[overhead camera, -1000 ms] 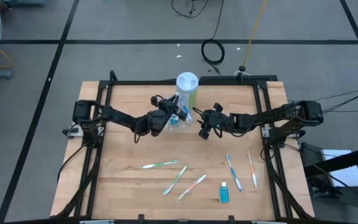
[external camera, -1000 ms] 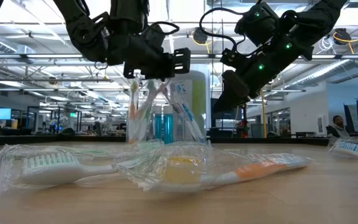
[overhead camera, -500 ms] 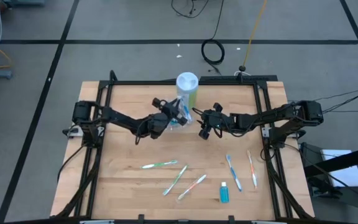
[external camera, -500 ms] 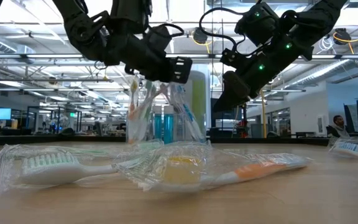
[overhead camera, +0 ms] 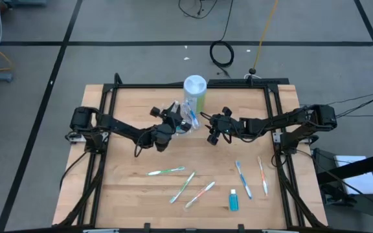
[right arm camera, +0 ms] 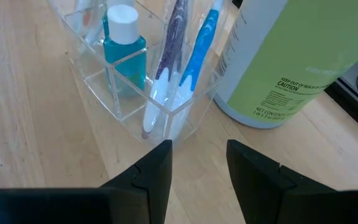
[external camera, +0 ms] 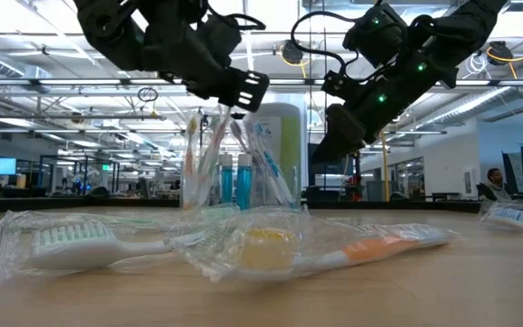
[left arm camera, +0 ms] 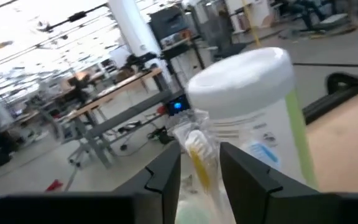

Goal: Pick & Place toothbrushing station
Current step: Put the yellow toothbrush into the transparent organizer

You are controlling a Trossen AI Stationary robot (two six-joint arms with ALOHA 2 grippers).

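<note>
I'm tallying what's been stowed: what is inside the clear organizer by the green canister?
The clear organizer holds two small teal bottles with white caps and several wrapped toothbrushes, standing upright. Its far compartments are blurred by the walls, so I can't give a full count.

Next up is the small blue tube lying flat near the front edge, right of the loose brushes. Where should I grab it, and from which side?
Take the blue tube across its body, just below the cap, coming straight down from above. It lies flat on the table with its long axis running front to back, so set the fingers to close on its left and right sides. The blue brush lies close by on its right; probably keep the fingers narrow.
</note>
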